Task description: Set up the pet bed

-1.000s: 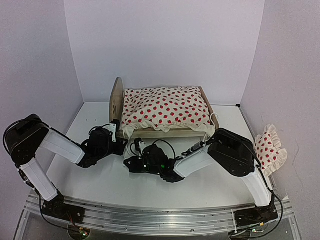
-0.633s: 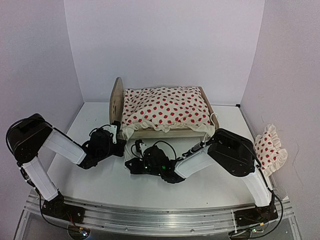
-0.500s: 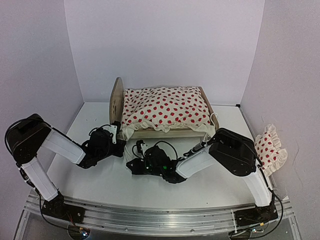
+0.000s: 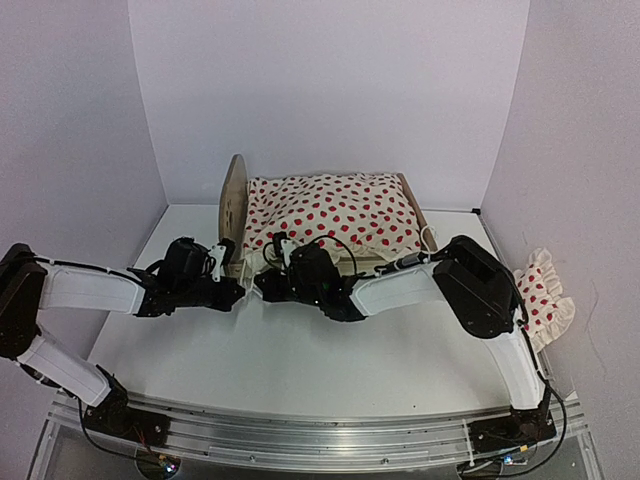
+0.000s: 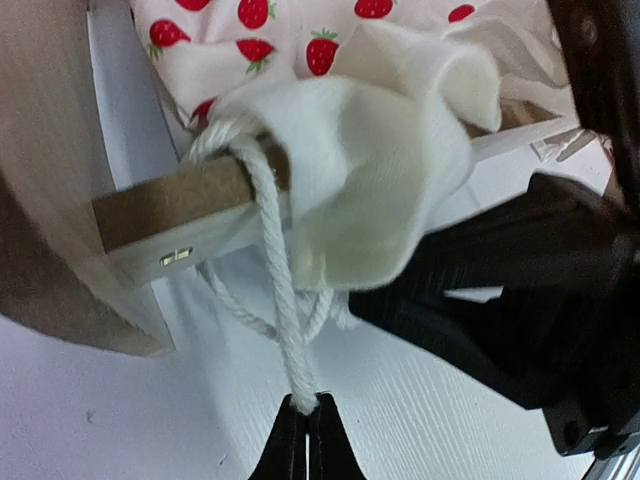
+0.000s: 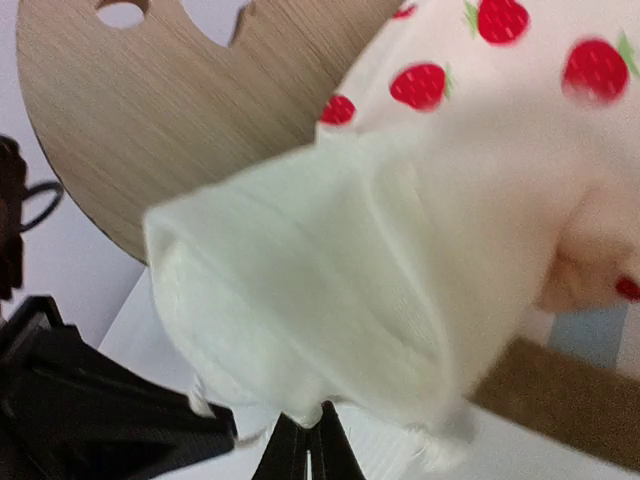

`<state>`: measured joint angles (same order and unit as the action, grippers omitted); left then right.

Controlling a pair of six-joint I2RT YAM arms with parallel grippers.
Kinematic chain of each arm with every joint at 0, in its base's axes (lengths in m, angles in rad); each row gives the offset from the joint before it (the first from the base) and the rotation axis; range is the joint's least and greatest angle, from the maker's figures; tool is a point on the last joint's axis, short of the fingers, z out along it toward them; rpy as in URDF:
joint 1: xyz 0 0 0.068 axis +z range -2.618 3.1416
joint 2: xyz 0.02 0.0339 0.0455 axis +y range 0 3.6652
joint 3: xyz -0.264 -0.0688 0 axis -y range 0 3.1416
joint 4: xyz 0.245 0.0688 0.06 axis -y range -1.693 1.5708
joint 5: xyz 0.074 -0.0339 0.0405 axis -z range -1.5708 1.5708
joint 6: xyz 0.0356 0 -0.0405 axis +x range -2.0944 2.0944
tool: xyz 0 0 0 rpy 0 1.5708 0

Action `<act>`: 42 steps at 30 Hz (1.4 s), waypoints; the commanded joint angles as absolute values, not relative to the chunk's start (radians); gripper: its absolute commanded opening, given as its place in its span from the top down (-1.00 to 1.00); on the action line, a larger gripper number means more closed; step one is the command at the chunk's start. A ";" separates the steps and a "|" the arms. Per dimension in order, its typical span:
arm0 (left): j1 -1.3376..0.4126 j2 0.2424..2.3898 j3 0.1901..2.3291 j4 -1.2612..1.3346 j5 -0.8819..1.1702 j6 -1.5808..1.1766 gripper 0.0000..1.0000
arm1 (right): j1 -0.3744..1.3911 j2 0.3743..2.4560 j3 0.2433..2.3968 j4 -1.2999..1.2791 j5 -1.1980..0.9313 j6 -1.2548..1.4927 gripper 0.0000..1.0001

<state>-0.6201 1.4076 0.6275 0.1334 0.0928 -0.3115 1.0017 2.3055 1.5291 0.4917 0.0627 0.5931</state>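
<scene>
The pet bed (image 4: 232, 205) stands at the back of the table, its rounded wooden headboard (image 6: 180, 110) at the left. A cream red-dotted duvet (image 4: 335, 215) covers its top. My left gripper (image 4: 236, 290) sits at the bed's near left corner. In the left wrist view it (image 5: 308, 405) is shut on a white cord (image 5: 275, 260) looped over the wooden side rail (image 5: 170, 205). My right gripper (image 4: 263, 284) is right beside it. In the right wrist view it (image 6: 315, 420) is shut on the duvet's cream corner (image 6: 330, 300), which hangs over the rail.
A small red-dotted ruffled pillow (image 4: 540, 300) lies at the table's right edge against the wall. White walls close in the left, back and right. The right arm's black body (image 5: 530, 300) is close beside my left gripper.
My right gripper moved from the table in front of the bed up to its near left corner. My left gripper shut on the white cord. The left arm stretched out flatter.
</scene>
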 commanded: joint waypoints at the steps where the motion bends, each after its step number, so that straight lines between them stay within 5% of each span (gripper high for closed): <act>1: -0.609 1.366 0.674 0.007 0.155 -0.326 1.00 | 1.011 2.350 1.622 0.422 0.042 0.510 1.00; 18: -0.578 1.347 0.679 0.006 0.201 -0.160 0.98 | 1.010 2.433 1.690 0.518 -0.170 0.427 1.00; 31: -0.545 1.138 0.711 -0.271 0.404 0.176 0.07 | 0.993 2.488 1.708 0.615 -0.201 0.451 1.00; 38: -0.488 1.153 0.695 -0.170 0.105 0.337 0.54 | 0.988 2.507 1.717 0.648 -0.210 0.440 1.00; 42: -0.483 1.268 0.704 -0.101 0.072 0.430 0.61 | 0.987 2.515 1.717 0.688 -0.238 0.437 1.00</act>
